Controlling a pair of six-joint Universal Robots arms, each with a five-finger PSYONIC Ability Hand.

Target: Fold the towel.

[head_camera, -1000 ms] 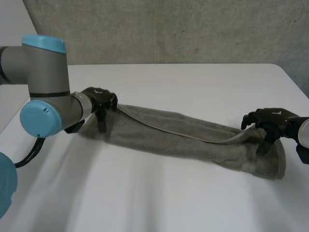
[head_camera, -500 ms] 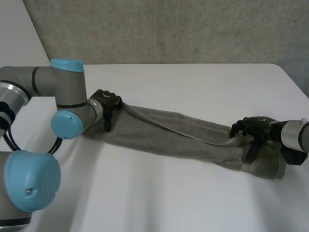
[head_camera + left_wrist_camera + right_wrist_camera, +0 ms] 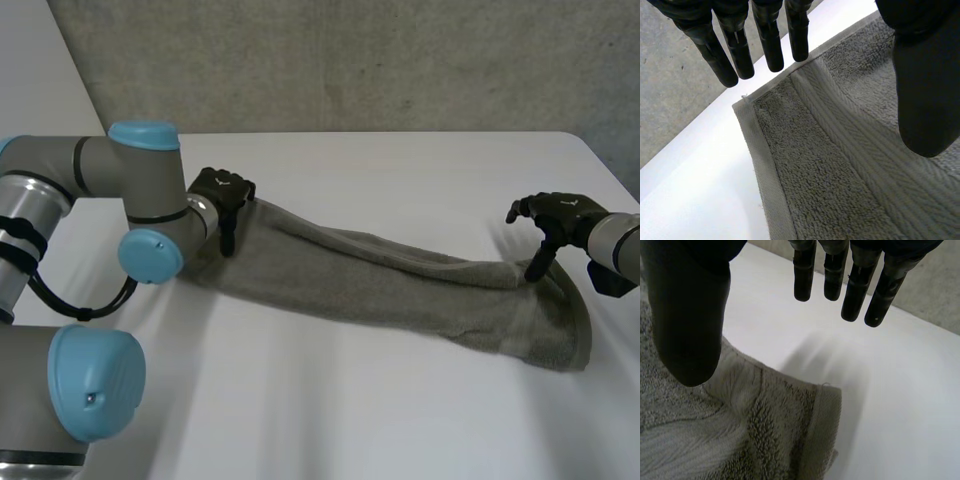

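A grey towel lies folded into a long narrow band across the white table, running from back left to front right. My left hand hovers over the towel's left end with fingers straight and apart from the thumb, holding nothing; the towel's corner lies just beneath the fingertips. My right hand hangs above the towel's right end, fingers spread and empty, with the towel's corner below the palm.
A rough grey wall stands behind the table. Bare table surface stretches in front of the towel and behind it. My left arm bends over the table's left side.
Both hands have let go of the towel's top layer, fingers straightening. The lifted layer has shifted back, with a raised fold along the towel's back edge. The right hand moved back.
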